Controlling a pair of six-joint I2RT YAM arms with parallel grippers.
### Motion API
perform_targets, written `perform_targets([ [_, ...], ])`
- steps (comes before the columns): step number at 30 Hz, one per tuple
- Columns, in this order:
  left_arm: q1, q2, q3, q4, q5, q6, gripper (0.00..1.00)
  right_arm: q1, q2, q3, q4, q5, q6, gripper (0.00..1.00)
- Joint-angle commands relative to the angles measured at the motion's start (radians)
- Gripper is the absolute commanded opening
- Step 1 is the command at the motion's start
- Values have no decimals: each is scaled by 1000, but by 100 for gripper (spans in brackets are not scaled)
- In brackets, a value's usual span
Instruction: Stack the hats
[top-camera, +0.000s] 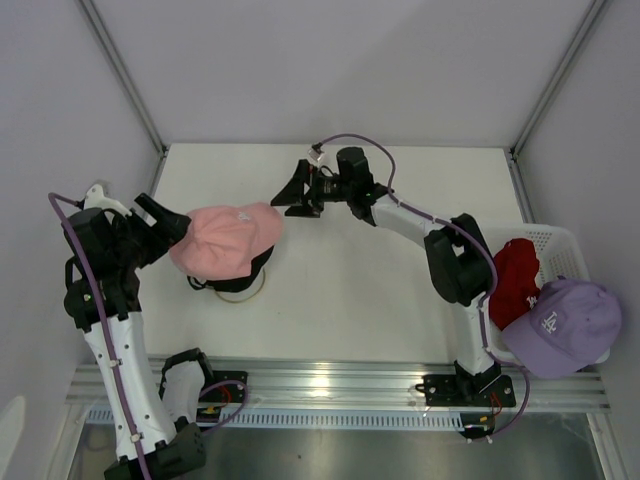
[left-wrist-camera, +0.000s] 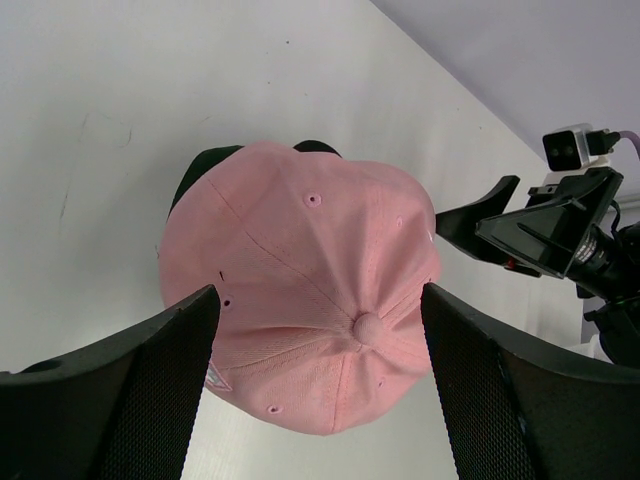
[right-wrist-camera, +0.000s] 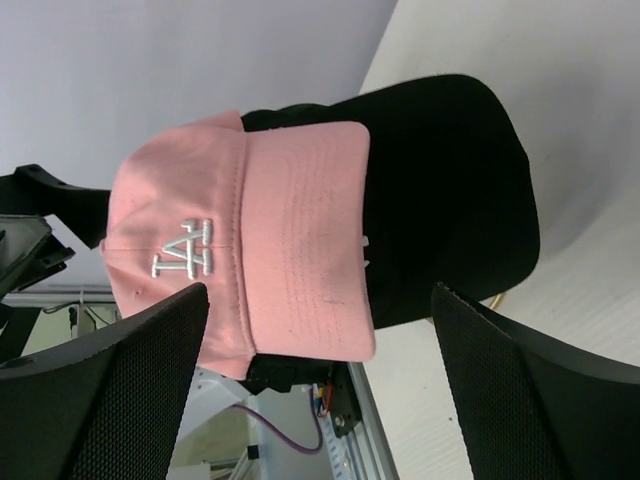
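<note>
A pink cap (top-camera: 228, 238) with a white logo sits on top of a black cap (top-camera: 240, 280) at the left middle of the table. My left gripper (top-camera: 172, 228) is open at the pink cap's back. In the left wrist view the pink crown (left-wrist-camera: 310, 290) lies between and beyond the spread fingers (left-wrist-camera: 150, 380), untouched. My right gripper (top-camera: 287, 197) is open and empty, just right of the pink brim. The right wrist view shows the pink brim (right-wrist-camera: 290, 240) over the black cap's brim (right-wrist-camera: 450, 190). A red cap (top-camera: 515, 278) and a lavender cap (top-camera: 560, 325) are at the right.
The stack rests on a gold wire stand (top-camera: 254, 294). A white mesh basket (top-camera: 555, 240) at the right edge holds the red cap, and the lavender cap lies over its near rim. Grey walls enclose the table on three sides.
</note>
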Motion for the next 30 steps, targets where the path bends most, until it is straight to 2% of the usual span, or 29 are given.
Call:
perform_targets([
  [1, 2, 1, 21, 20, 26, 27, 85, 3, 29, 40, -41, 6, -47, 94],
  [6, 2, 4, 12, 23, 22, 27, 85, 27, 55, 34, 88, -52, 39, 79],
  [8, 2, 6, 12, 24, 20, 27, 85, 34, 77, 35, 163, -95, 105, 77],
  [12, 2, 6, 3, 29, 19, 28, 85, 35, 85, 11, 261, -121, 185, 59],
  [16, 2, 6, -8, 33, 20, 28, 85, 35, 71, -8, 327, -133, 227, 54],
  [19, 2, 12, -14, 40, 26, 24, 85, 35, 66, -8, 350, -136, 247, 41],
  [22, 2, 15, -15, 43, 29, 24, 85, 35, 66, -5, 373, -135, 265, 19],
  [23, 3, 15, -15, 43, 26, 24, 85, 35, 66, -3, 375, -132, 265, 4],
  [24, 2, 15, -14, 43, 25, 24, 85, 35, 62, -3, 367, -126, 260, 0],
  [28, 2, 15, -11, 38, 19, 28, 85, 34, 29, 26, 275, -72, 208, 0],
  [30, 2, 17, -9, 36, 11, 30, 85, 35, 19, 34, 318, -55, 263, 0],
])
